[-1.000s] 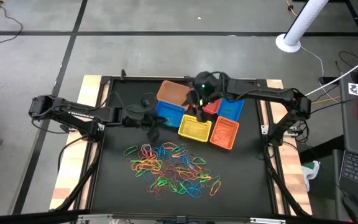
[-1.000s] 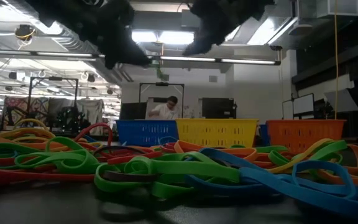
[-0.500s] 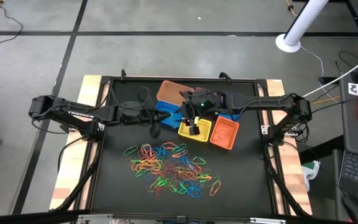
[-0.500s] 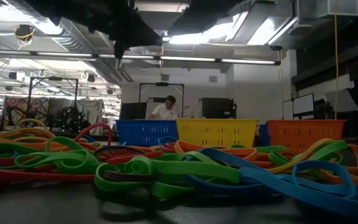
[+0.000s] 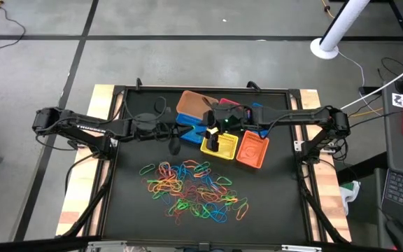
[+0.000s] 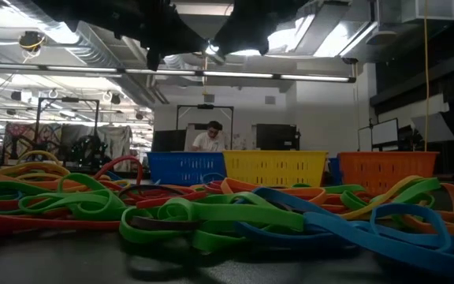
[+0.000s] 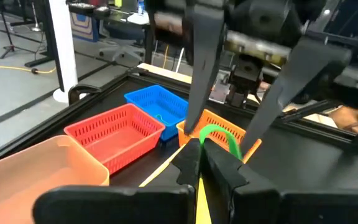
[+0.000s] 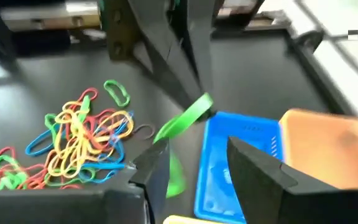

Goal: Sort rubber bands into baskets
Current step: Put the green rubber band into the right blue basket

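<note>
The rubber bands [image 5: 191, 187] lie in a loose, many-coloured pile on the black mat, toward its near side. Farther back the baskets stand in a cluster: tan-orange [image 5: 192, 103], blue [image 5: 189, 124], yellow [image 5: 224, 147], orange [image 5: 252, 150], and red [image 7: 114, 129]. My left gripper [image 7: 199, 146] reaches in from the table's left and is shut on one green rubber band [image 8: 184, 122] above the blue basket's edge. My right gripper [image 8: 194, 158] is open over the yellow basket. Its fingers [image 7: 202, 68] stand on either side of the green band. My left gripper pinches the green band at one end of the loop [image 7: 205, 132] between its two fingertips. The fingers come from the table's left, slanting slightly down. The rest of the band [image 8: 169, 132] hangs slack below the fingertips, lifted clear of the baskets and the mat.
A second blue basket [image 7: 159, 103] stands behind the orange one. The mat has a raised black frame [image 5: 117, 89], with wooden table edges left and right. Bare mat lies left of the baskets [image 5: 135, 150]. A person shows in the room far behind [image 6: 209, 139].
My right gripper has swung from over the far red and blue baskets toward the near left, rolling as it went. It now stands over the yellow basket, facing the green band. My left gripper has tipped up slightly and still holds the band.
</note>
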